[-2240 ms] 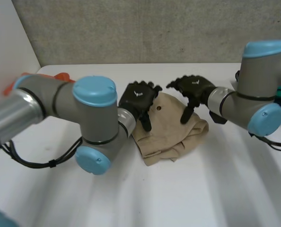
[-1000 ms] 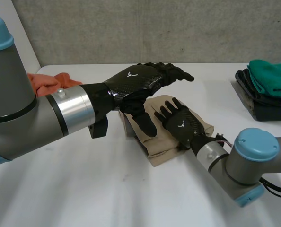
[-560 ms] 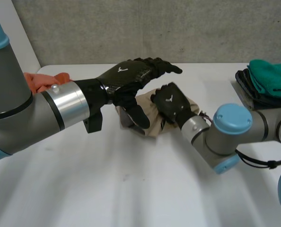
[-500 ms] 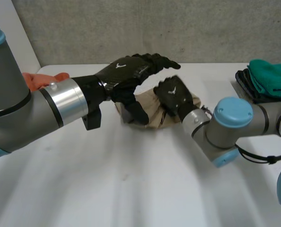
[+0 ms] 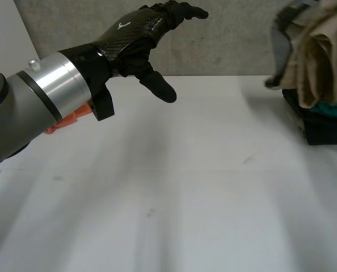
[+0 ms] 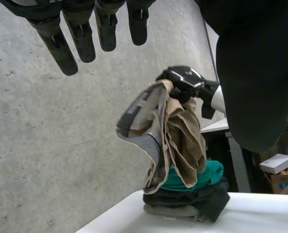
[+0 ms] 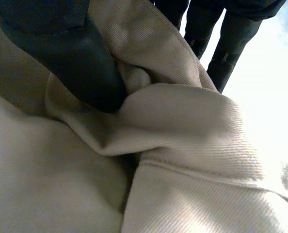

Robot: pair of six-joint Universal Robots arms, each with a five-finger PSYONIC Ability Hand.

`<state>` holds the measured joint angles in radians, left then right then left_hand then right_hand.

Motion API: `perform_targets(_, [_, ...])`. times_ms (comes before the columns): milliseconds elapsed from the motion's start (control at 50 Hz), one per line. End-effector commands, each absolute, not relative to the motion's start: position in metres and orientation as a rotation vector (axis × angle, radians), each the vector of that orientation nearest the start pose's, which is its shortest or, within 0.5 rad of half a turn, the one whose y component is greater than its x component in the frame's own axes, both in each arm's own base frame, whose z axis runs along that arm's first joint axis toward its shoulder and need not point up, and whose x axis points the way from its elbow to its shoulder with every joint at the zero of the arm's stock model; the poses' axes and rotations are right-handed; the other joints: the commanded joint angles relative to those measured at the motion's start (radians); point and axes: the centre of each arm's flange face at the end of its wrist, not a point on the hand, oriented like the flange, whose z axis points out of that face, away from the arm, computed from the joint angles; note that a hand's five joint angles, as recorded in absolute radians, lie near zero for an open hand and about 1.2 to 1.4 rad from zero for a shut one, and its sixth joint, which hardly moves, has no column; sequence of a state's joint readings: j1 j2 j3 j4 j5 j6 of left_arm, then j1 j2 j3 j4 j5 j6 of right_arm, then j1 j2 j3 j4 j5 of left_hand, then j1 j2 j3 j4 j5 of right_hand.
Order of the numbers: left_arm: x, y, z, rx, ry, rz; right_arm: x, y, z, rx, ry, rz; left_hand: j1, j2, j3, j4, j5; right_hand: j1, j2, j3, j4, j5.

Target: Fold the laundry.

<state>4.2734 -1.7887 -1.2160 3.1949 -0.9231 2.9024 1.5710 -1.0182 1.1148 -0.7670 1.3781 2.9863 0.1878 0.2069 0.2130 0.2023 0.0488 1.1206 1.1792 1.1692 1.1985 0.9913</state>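
Now the right hand (image 6: 184, 78) pinches the beige garment (image 6: 183, 141), which dangles bunched above the folded stack (image 6: 187, 201); dropped so, it could land crumpled or slide off. The left hand (image 5: 137, 31) is open and empty, well apart from the stack.

A smooth white table (image 5: 202, 187) takes up the near side of the room, its top marked by a few small dark specks and soft grey shadows. Behind it rises a rough grey concrete wall (image 5: 236, 39), mottled and pitted. A plain white panel (image 5: 7, 39) stands at the table's left end. Off past the table sit a small white box (image 6: 278, 163) and a brown cardboard box (image 6: 285, 182). The light is even and diffuse.
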Motion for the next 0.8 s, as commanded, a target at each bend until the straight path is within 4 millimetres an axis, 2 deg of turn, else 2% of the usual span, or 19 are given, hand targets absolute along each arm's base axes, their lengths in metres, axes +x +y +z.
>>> perform_targets(20, [-0.326,-0.233,0.332,-0.767,-1.452,1.498,0.068,-0.510,0.236,-0.475,1.607,-2.781,-0.013,-0.032,-0.038,-0.028,-0.049,0.276,0.217,0.227,0.198,0.230])
perform_targets(40, [-0.327,-0.233,0.330,-0.767,-1.455,1.493,0.055,-0.516,0.206,-0.520,1.673,-2.737,-0.013,-0.032,-0.038,-0.028,-0.049,0.276,0.217,0.227,0.198,0.230])
perform_targets(100, [-0.330,-0.233,0.319,-0.767,-1.475,1.467,0.041,-0.518,0.163,-0.583,1.770,-2.660,-0.013,-0.032,-0.038,-0.028,-0.049,0.276,0.217,0.227,0.198,0.230])
perform_targets(120, [-0.331,-0.233,0.317,-0.767,-1.480,1.461,0.036,-0.517,0.141,-0.638,1.827,-2.625,-0.013,-0.032,-0.038,-0.028,-0.049,0.276,0.217,0.227,0.198,0.230])
perform_targets(200, [-0.333,-0.232,0.308,-0.771,-1.496,1.434,0.026,-0.508,0.116,-0.734,1.952,-2.578,-0.013,-0.032,-0.038,-0.028,-0.049,0.276,0.217,0.227,0.198,0.230])
perform_targets(240, [-0.334,-0.232,0.306,-0.771,-1.501,1.430,0.026,-0.505,0.116,-0.746,1.972,-2.566,-0.013,-0.032,-0.038,-0.028,-0.049,0.276,0.217,0.227,0.198,0.230])
perform_targets(340, [-0.335,-0.233,0.306,-0.776,-1.497,1.429,0.038,-0.499,0.144,-0.684,1.929,-2.554,-0.013,-0.032,-0.038,-0.028,-0.049,0.276,0.217,0.227,0.198,0.230])
perform_targets(360, [-0.335,-0.232,0.307,-0.776,-1.496,1.431,0.040,-0.497,0.150,-0.671,1.919,-2.554,-0.013,-0.032,-0.038,-0.028,-0.049,0.162,0.103,0.113,0.084,0.117])
perform_targets(400, [-0.336,-0.231,0.309,-0.778,-1.491,1.431,0.043,-0.495,0.161,-0.637,1.905,-2.556,-0.013,-0.032,-0.038,-0.028,-0.049,-0.227,-0.286,-0.276,-0.305,-0.273])
perform_targets(420, [-0.336,-0.230,0.309,-0.779,-1.490,1.430,0.044,-0.492,0.171,-0.595,1.897,-2.559,-0.013,-0.032,-0.038,-0.028,-0.049,-0.741,-0.800,-0.790,-0.819,-0.786])
perform_targets(440, [-0.336,-0.229,0.310,-0.779,-1.488,1.429,0.045,-0.491,0.177,-0.574,1.894,-2.561,-0.013,-0.032,-0.038,-0.028,-0.049,-0.946,-1.005,-0.995,-1.024,-0.991])
perform_targets(560, [-0.335,-0.221,0.316,-0.780,-1.475,1.427,0.047,-0.475,0.209,-0.447,1.937,-2.538,-0.013,-0.032,-0.038,-0.028,-0.049,-0.946,-1.005,-0.995,-1.024,-0.991])
perform_targets(620, [-0.334,-0.216,0.319,-0.781,-1.471,1.424,0.041,-0.462,0.227,-0.385,2.021,-2.511,-0.013,-0.032,-0.038,-0.028,-0.049,-0.946,-1.005,-0.995,-1.024,-0.991])
perform_targets(700, [-0.332,-0.210,0.323,-0.781,-1.465,1.423,0.025,-0.445,0.246,-0.289,2.195,-2.468,-0.013,-0.032,-0.038,-0.028,-0.049,-0.946,-1.005,-0.995,-1.024,-0.991])
perform_targets(800, [-0.330,-0.206,0.327,-0.780,-1.463,1.427,-0.012,-0.426,0.280,-0.141,2.428,-2.555,-0.013,-0.032,-0.038,-0.028,-0.049,-0.946,-1.005,-0.995,-1.024,-0.991])
